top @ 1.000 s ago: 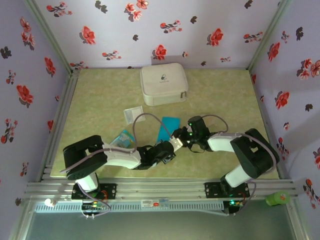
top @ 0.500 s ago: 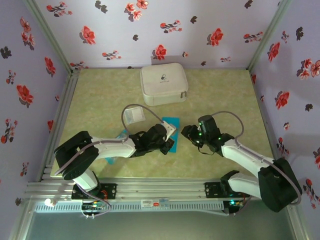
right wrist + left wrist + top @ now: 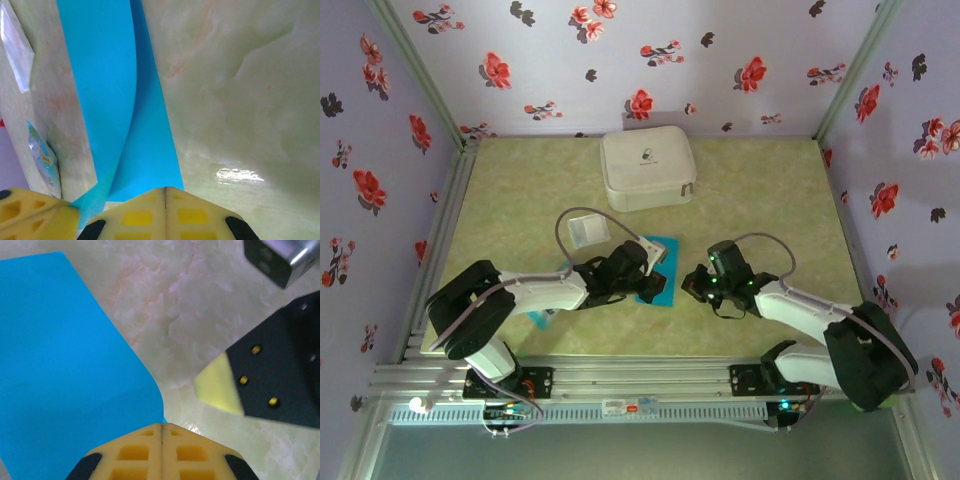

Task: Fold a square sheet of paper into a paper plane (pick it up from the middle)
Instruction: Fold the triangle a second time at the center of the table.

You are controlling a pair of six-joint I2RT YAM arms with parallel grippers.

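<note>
One blue paper sheet, curling fold

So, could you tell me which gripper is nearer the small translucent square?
Left. The left gripper is over the blue paper, right of the translucent square; the right gripper is farther right.

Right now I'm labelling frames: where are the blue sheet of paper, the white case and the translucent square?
blue sheet of paper (image 3: pixel 60 370), left wrist view, flat middle
white case (image 3: pixel 646 168), top external view, centre of lid
translucent square (image 3: pixel 587 230), top external view, its middle
</note>
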